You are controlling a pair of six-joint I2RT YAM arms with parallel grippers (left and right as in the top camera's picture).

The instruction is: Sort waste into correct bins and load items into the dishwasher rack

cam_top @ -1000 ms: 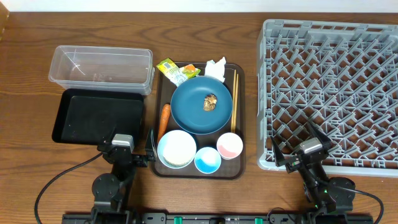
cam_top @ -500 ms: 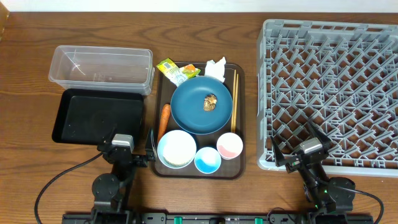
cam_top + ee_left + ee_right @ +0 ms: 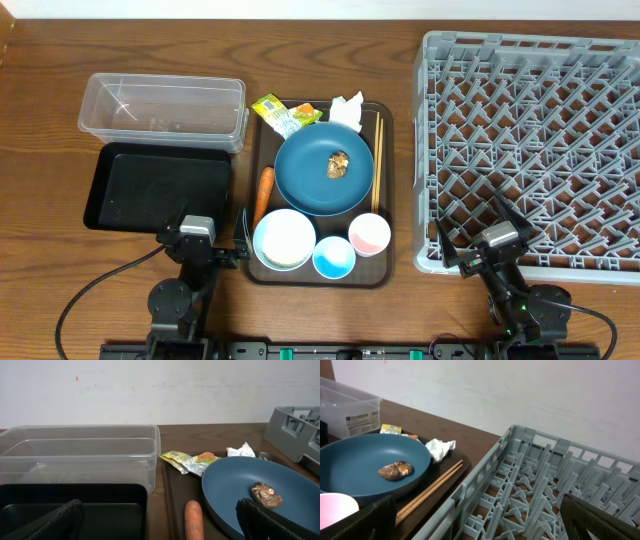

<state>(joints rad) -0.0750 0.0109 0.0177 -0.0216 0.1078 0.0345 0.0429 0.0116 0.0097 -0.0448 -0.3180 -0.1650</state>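
Jaws on both arms wide apart, empty. Left arm [image 3: 196,245] should take carrot [image 3: 264,192], at blue plate's [image 3: 300,185] 9 o'clock, pinching mid-length crosswise.

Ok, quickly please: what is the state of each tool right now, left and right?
Left tool: open, holding nothing.
Right tool: open, holding nothing.
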